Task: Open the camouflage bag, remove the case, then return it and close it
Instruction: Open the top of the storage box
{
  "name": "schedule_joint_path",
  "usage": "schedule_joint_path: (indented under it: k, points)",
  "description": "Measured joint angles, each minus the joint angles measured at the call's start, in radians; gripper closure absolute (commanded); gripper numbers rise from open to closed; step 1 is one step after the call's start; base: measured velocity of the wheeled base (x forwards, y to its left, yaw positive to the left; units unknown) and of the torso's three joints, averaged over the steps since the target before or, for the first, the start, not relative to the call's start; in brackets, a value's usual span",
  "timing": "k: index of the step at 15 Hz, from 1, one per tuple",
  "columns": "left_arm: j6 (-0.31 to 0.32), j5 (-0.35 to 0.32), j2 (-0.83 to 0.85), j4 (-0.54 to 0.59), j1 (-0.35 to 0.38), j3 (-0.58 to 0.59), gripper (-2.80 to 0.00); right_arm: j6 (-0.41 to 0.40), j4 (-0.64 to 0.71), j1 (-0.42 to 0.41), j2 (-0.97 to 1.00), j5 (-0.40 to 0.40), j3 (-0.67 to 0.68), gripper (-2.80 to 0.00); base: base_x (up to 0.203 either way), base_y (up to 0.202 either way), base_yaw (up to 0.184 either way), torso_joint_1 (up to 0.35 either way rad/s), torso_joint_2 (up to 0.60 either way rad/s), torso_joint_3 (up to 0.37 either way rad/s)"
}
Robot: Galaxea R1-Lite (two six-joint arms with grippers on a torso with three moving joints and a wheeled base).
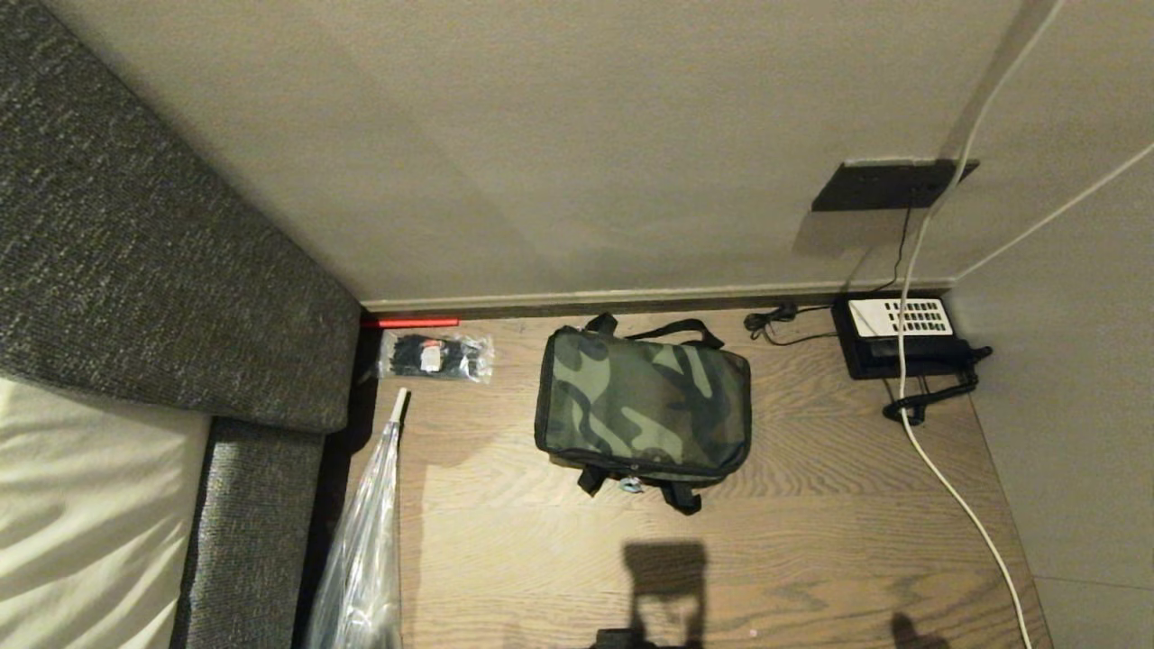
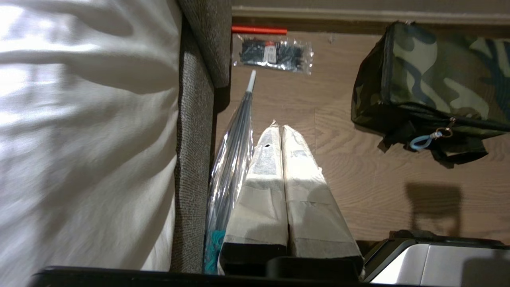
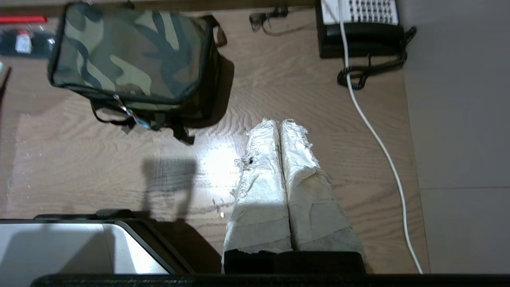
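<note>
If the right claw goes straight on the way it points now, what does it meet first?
Probably only the bare wooden floor: the shut right claw points between the camouflage fabric bag and the black telephone with white keypad. Depth is unclear.

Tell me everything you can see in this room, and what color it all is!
bag: one, green-brown-black camouflage, zipped shut, middle of the wooden floor.
zipper pull: one, light blue, on the bag's near side.
telephone: one, black with white keypad, on the floor by the wall, right of the bag.
cable: one, white, running down the wall and across the floor past the telephone.
packet: one, clear with black contents, left of the bag.
umbrella: one, clear, beside the sofa.
sofa: one, grey, far left.
left fingers: white-wrapped, shut, empty, near the umbrella.
right fingers: white-wrapped, shut, empty, over bare floor.
</note>
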Motion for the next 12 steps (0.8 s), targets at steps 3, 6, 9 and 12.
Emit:
schedule_joint_path:
  k: [3, 6, 9, 12]
  points:
    - [-0.002, 0.0, 0.0, 0.0, 0.0, 0.0, 0.0, 0.0, 0.0, 0.0, 0.0, 0.0, 0.0, 0.0, 0.0, 0.0, 0.0, 0.002, 0.0, -0.2]
    - [-0.001, 0.0, 0.0, 0.0, 0.0, 0.0, 0.0, 0.0, 0.0, 0.0, 0.0, 0.0, 0.0, 0.0, 0.0, 0.0, 0.0, 0.002, 0.0, -0.201]
    - [0.0, 0.001, 0.0, 0.001, 0.0, 0.0, 0.0, 0.0, 0.0, 0.0, 0.0, 0.0, 0.0, 0.0, 0.0, 0.0, 0.0, 0.002, 0.0, -0.162]
    - [0.007, 0.0, 0.0, 0.001, 0.0, 0.0, 0.0, 0.0, 0.0, 0.0, 0.0, 0.0, 0.0, 0.0, 0.0, 0.0, 0.0, 0.002, 0.0, -0.029]
